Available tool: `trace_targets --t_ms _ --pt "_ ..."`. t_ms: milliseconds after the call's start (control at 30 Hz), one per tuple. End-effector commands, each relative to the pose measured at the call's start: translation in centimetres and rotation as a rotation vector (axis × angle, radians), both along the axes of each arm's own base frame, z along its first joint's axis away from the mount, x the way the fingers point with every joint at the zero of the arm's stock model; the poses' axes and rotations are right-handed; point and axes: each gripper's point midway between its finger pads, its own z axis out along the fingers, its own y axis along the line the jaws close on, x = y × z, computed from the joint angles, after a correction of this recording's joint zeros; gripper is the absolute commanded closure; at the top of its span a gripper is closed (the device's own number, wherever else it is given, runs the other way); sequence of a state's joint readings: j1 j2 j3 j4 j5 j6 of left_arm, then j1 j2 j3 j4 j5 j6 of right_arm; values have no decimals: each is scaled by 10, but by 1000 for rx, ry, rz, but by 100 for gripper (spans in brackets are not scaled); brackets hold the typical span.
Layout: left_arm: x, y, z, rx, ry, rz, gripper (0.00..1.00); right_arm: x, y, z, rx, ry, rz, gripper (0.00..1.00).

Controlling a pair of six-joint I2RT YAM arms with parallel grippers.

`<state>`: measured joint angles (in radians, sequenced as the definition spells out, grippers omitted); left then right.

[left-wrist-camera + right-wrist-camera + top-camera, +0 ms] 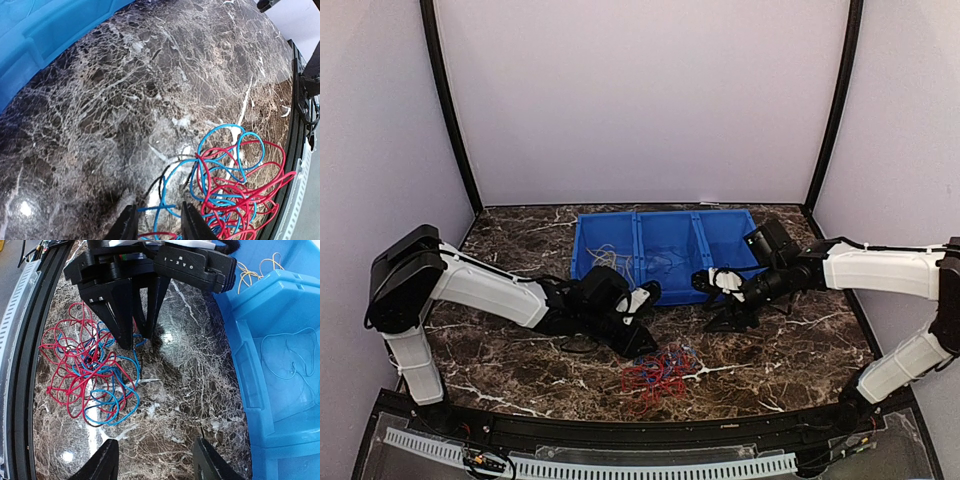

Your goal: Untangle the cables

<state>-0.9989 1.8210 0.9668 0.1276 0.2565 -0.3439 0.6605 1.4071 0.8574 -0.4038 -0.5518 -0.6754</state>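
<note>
Left wrist, cables (220,197) reaching between narrowly parted left jaws, right jaws spread

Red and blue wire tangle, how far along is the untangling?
Done: a yellow-tan wire and a blue wire lie in separate compartments of the blue plastic bin. In hand: the left gripper, open, straddles a blue strand at the tangle's edge. Left: the red and blue loops sit knotted together.

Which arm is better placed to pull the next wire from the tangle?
Left. The left gripper straddles a blue strand at the cables' edge; the right gripper hangs open, apart from them.
</note>
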Motion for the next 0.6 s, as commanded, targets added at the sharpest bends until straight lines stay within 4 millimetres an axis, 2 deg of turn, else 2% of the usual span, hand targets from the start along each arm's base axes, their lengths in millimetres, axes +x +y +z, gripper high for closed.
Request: trace_targets --t_ms 0,400,567 --pt "2 -20 19 -78 -24 -44 71 6 6 10 21 -36 4 47" --pt "3 -20 16 -57 -20 -44 99 7 4 10 18 -48 0 47" --pt "8 -14 22 -47 -50 -11 100 6 5 10 19 -43 3 47"
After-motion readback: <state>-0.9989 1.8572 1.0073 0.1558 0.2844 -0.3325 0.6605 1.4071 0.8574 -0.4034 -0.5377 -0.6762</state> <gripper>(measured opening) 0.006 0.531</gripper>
